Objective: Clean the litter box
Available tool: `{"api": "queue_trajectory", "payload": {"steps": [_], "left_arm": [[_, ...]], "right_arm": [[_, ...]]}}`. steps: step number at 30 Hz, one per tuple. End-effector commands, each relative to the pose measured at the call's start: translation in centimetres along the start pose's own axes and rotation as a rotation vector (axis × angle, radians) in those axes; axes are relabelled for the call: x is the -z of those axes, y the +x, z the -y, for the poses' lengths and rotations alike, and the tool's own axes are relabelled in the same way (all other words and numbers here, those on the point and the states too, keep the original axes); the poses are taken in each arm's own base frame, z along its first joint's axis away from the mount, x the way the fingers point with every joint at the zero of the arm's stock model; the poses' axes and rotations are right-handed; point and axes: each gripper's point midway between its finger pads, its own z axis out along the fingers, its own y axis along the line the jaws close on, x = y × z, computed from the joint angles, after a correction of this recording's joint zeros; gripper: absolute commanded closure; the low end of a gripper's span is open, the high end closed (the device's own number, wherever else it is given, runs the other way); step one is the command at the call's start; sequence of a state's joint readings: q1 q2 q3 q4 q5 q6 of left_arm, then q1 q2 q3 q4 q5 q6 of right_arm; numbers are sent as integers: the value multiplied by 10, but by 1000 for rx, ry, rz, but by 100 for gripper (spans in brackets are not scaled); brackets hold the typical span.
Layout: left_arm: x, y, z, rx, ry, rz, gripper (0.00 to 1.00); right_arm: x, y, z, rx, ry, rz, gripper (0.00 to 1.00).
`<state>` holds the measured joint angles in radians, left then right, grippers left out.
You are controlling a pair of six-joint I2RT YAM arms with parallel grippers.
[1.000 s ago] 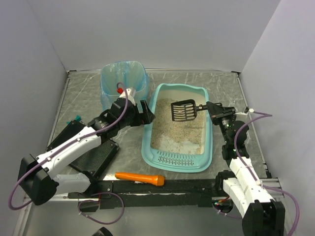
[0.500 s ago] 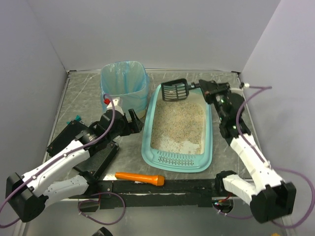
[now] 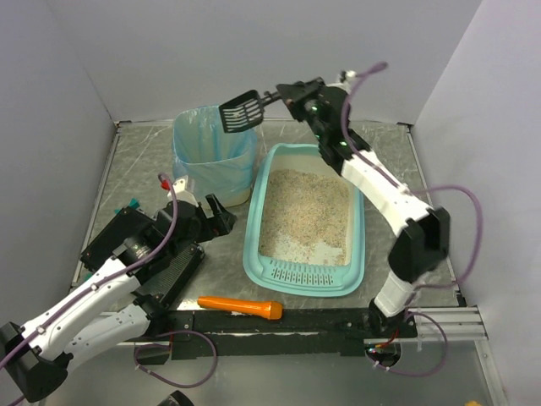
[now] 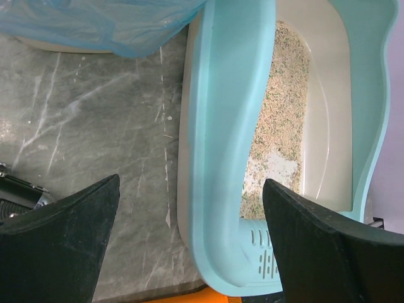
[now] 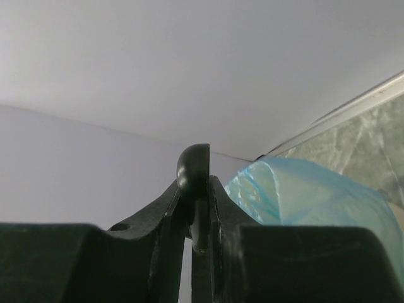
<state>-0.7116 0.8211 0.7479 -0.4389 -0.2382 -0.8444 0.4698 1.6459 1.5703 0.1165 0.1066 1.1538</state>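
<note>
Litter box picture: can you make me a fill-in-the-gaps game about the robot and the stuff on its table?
The right tool is shut on the handle of the ____ scoop.
The scoop is up by the rim of the bin, which has a ____ bag in it.
The left tool has its jaws wide ____, with nothing between them.
An ____ stick-shaped thing lies on the table near the slotted end of the litter box.
Missing words: black, blue, open, orange.
</note>
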Motion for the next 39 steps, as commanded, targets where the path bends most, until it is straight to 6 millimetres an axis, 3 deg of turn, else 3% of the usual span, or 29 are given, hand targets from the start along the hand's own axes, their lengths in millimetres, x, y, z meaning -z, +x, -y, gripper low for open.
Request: {"api": "queue_trajectory", "payload": {"steps": [1,2,3,4,6,7,8,11,12,13,18,23,24,26,27,28,29,30,32,33,34,35,36,37,39], "left_arm": [[7,-5,-5,42,-9,34,3],[8,-5,-7,46,-12,37,3],[9,-5,-7,50,-13,38,3],[10,-5,-8,52,-16,39,3],[13,-8,-8,57,-11,52,3],[14,-8,-8,59,-8,55,3],[14,-8,-8,59,-8,55,3],[15,-9,-11,62,-17,63,3],[15,-9,-11,62,-18,64,3],[15,-8,-11,64,-17,63,3],[12,-6,-10,61,-16,54,3],[13,-6,-9,65,-8,53,3],[13,-6,-9,68,-8,53,3],[14,-8,-8,72,-5,61,3],[14,-10,-6,72,0,64,3],[15,-12,-6,75,1,71,3],[15,-14,-3,78,9,78,3],[15,-15,-4,80,7,84,3],[15,-19,-2,91,11,99,3],[15,-18,0,96,18,93,3],[14,-17,1,93,24,88,3],[13,-17,1,93,23,87,3],[11,-15,1,90,20,79,3],[11,-13,2,90,26,70,3],[8,-9,-1,89,15,58,3]], "right_arm": [[-37,32,-35,237,-113,-20,100],[-43,39,-35,293,-123,-11,100],[-55,47,-23,420,-115,2,100],[-56,56,-43,482,-184,28,100],[-61,66,-42,679,-202,73,100],[-57,72,-62,735,-280,125,100],[-54,73,-67,857,-296,173,100],[-33,77,-99,1035,-411,309,100],[-29,82,-100,1078,-442,321,100],[-16,85,-119,1102,-514,352,99],[17,95,-145,1217,-666,419,96],[45,56,-162,1106,-603,471,93],[47,47,-152,1070,-541,486,90],[70,22,-161,960,-517,520,89],[72,16,-148,935,-453,514,89],[92,-3,-158,890,-446,537,90],[100,-10,-154,833,-421,528,90],[104,-19,-137,804,-335,530,91],[133,-38,-131,745,-278,503,92],[138,-39,-110,744,-218,476,92],[159,-54,-98,720,-151,472,92],[167,-56,-83,653,-103,456,92],[173,-54,-57,642,-40,433,91],[195,-69,-49,543,-7,464,91],[205,-56,8,553,112,408,91]]}}
